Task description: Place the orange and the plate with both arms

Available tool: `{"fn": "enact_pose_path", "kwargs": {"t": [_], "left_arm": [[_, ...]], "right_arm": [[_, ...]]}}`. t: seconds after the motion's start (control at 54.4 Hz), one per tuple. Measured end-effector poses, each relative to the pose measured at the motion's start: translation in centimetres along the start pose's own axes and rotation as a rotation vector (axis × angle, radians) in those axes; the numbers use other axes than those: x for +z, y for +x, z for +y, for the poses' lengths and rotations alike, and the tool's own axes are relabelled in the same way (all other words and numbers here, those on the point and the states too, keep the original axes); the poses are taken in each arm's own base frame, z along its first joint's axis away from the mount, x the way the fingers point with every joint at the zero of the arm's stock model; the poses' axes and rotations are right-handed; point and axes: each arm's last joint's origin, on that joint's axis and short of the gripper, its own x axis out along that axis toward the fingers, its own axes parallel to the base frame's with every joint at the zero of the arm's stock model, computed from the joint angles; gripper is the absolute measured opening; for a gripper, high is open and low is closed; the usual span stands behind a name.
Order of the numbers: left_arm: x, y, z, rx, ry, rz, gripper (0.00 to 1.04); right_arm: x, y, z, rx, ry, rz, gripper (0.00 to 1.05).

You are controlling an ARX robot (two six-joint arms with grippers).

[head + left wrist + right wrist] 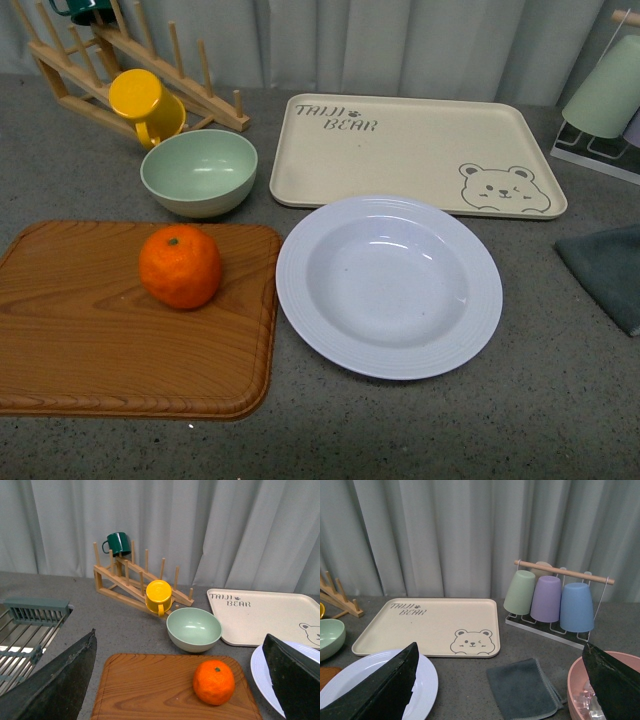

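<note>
Closest to us is the wooden cutting board point(90, 340), and the orange point(180, 265) sits on its far right part, just in front of a pale green bowl point(198, 172). The plate point(390, 290) lies flat on the worktop point(450, 430) just beside the board's right edge, in front of the bear tray point(415, 150).

The left gripper point(179, 633) and right gripper point(500, 645) both hang with fingers spread wide, holding nothing.

The orange looks light and firm with a little give. Its dimpled skin should grip well, though it may roll, so I'd close across its widest middle. Its stem dot faces up; being round, it has no long axis.

The plate looks stiff, smooth and likely slippery, perhaps breakable. Its wide ridged rim is the only hold. It rests hollow side up, round as well.
</note>
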Motion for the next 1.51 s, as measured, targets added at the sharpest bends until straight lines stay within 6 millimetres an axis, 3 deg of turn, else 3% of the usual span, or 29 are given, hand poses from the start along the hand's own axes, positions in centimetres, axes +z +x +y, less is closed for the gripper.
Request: {"fn": "enact_pose_path", "kwargs": {"t": [1.509], "left_arm": [[0.0, 0.0, 0.0, 0.0, 0.0, 0.0, 0.98]], "right_arm": [[0.0, 0.0, 0.0, 0.0, 0.0, 0.0, 0.96]]}}
